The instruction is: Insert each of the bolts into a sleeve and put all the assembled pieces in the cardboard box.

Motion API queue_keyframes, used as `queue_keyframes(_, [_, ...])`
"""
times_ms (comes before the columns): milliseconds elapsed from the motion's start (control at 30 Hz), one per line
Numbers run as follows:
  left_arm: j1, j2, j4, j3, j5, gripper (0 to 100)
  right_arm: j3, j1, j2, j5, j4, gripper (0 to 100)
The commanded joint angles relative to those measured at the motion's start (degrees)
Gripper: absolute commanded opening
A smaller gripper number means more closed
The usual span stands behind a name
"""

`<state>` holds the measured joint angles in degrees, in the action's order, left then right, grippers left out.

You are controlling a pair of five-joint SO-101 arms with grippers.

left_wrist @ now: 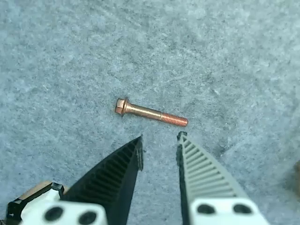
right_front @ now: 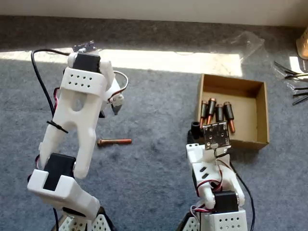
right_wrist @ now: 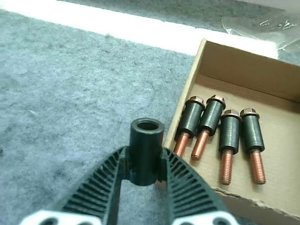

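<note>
Your left arm (right_front: 79, 115) stretches far out from its base, with the wrist bent so that the left gripper (left_wrist: 159, 137) points downward. Its jaws stand apart, with a clear gap between the two ribbed fingers (left_wrist: 117, 173). Your right arm (right_front: 211, 175) is folded in closer to its base and reaches less far. The right gripper (right_wrist: 144, 151) sits low and faces forward, clamped from both sides on an upright sleeve (right_wrist: 146, 136).

A copper-coloured metal bolt (left_wrist: 151, 113) lies flat on the grey felt-like counter (left_wrist: 211, 56). It is at twelve o'clock from the left pincer (left_wrist: 160, 139), just beyond its tips and clear of them. The pincer's two black ribbed fingers (left_wrist: 119, 173) stand apart, with bare counter between them.
</note>
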<state>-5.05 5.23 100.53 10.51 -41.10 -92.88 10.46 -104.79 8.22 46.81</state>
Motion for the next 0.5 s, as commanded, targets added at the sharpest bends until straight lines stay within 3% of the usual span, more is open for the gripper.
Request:
queue_keyframes(0, [-2.1,-3.3,0.8,0.2,-3.5,12,0.6,0.5,-0.6,0.7,-2.0,0.5])
queue_keyframes(100, [-4.4,-3.5,0.8,-2.3,-5.7,12,0.6,0.5,-0.6,0.7,-2.0,0.5])
queue_keyframes(267, [-1.6,-3.2,0.5,-8.9,-21.5,12,0.6,0.5,-0.6,0.7,-2.0,0.5])
queue_keyframes(467, [0.9,-2.9,0.4,-12.0,-21.0,12,0.6,0.5,-0.6,0.7,-2.0,0.5])
